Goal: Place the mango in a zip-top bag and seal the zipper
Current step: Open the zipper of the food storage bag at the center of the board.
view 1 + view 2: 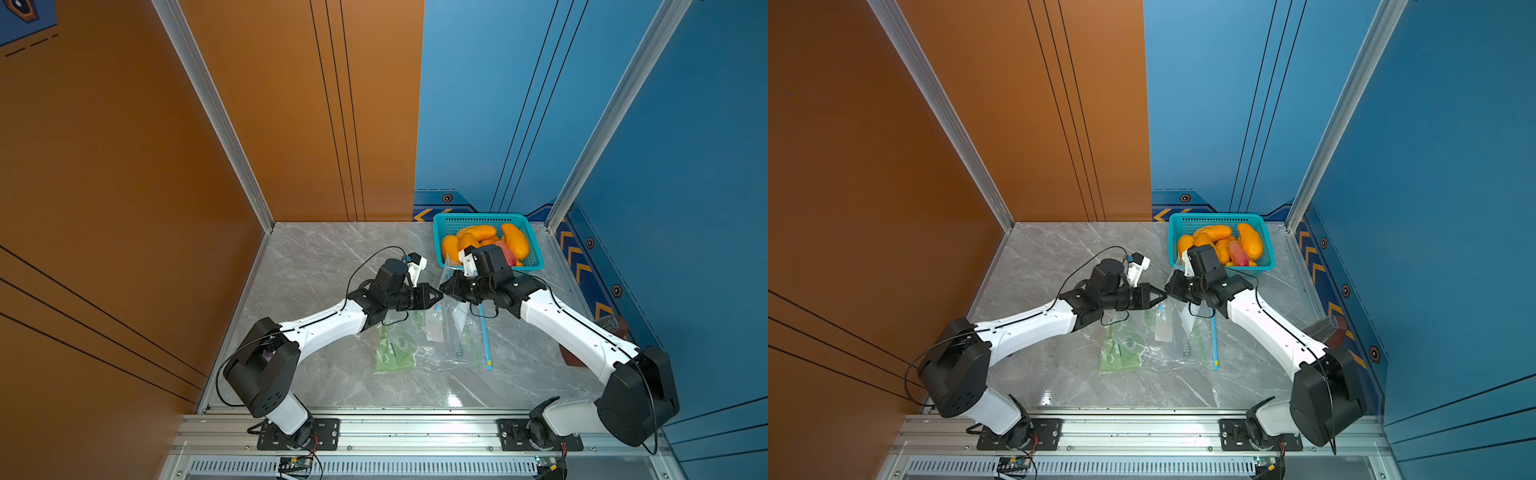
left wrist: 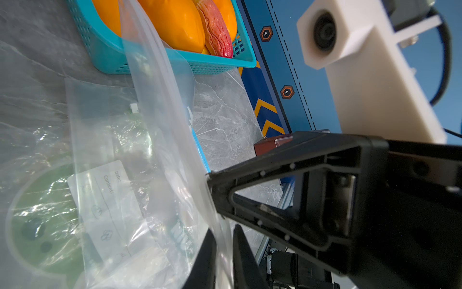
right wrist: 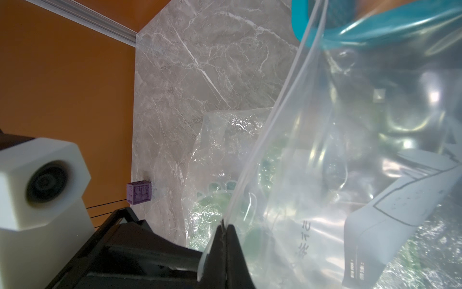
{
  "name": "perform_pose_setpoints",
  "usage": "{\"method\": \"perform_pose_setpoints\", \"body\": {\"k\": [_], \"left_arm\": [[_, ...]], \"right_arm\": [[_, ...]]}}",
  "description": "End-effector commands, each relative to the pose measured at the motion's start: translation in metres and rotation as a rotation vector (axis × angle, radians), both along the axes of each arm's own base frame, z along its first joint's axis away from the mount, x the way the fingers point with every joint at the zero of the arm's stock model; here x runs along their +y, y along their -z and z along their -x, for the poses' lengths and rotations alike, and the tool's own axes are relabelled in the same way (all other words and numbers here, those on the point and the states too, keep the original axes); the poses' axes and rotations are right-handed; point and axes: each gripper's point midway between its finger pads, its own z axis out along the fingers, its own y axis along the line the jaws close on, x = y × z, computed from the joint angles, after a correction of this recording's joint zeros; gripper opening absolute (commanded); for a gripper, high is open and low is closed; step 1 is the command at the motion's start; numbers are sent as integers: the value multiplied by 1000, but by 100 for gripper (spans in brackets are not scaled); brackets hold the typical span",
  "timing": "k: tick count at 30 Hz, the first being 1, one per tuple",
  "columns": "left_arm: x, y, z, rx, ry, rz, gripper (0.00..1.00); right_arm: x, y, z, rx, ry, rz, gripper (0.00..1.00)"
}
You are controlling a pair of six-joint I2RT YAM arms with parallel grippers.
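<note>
Nearest the camera head: one rail (image 1: 415, 432) carrying two arm bases. Both arms reach inward over the table (image 1: 316, 266) and meet tip to tip above its middle.

Under the arms: a heap of overlapping clear bags, flat on the marble. One carries a green print (image 1: 392, 353). One shows a blue strip (image 1: 485, 340) along its edge. The total cannot be fixed, because the films overlap.

One bag (image 2: 160, 100) stands up off the heap, its rim running toward the basket (it hangs as a loose sheet, and whether its mouth is open I cannot tell).

Left gripper (image 1: 438, 296): two fingers (image 2: 203, 260), slightly parted. The bag's film passes through the gap; contact cannot be confirmed.

Right gripper (image 1: 444, 286): two fingers (image 3: 235, 250), pressed together and pinching the bag's rim.

Beside the orange wall: one purple cube (image 3: 139, 192). Near the table's right edge: one brown block (image 2: 265, 149).

Farthest, in the back right corner: one teal basket (image 1: 482, 216). The mangoes (image 1: 478, 231) lie in it. At least four are orange, and there is one reddish mango (image 1: 1238, 252). The right arm hides part of the pile.
</note>
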Motion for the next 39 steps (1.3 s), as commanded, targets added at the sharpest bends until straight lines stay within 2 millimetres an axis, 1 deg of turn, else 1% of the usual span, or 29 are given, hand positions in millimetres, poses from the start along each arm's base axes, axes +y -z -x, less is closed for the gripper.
{"method": "perform_pose_setpoints", "body": {"k": [1,2,8,9,14,17,21,24,27,30,32,34,36,38,39], "left_arm": [[7,-10,-5,-25,-35,23,18],[7,-9,-6,-22,-35,21,17],[8,-3,-8,-1,-50,16,1],[9,-3,-8,-1,-53,16,0],[11,-4,-13,-9,-75,13,0],[15,-9,-16,-28,-105,9,0],[24,-25,-21,-90,-164,8,0],[31,-46,-19,-170,-203,8,0],[40,-66,-16,-259,-253,1,0],[47,-91,-14,-349,-288,0,0],[54,-108,-11,-408,-310,4,0],[64,-127,-7,-475,-348,1,0],[74,-143,-2,-552,-380,-13,0],[84,-160,5,-630,-407,-31,0],[88,-167,8,-667,-414,-41,0]], "right_arm": [[-6,3,5,-10,8,34,0],[-6,3,5,-12,7,39,0],[-8,2,5,-20,10,54,0],[-8,3,6,-17,7,60,0],[-15,1,11,-23,9,121,0],[-24,-3,17,-31,20,190,0],[-37,-14,27,-42,40,272,0],[-36,-28,33,-75,34,275,0],[-24,-52,34,-138,10,250,0],[-8,-76,27,-213,-23,236,0],[7,-91,20,-259,-48,214,0],[25,-107,11,-311,-84,193,0],[39,-122,1,-359,-100,189,0],[48,-133,-12,-390,-94,191,0],[59,-135,-13,-397,-102,192,0]]}}
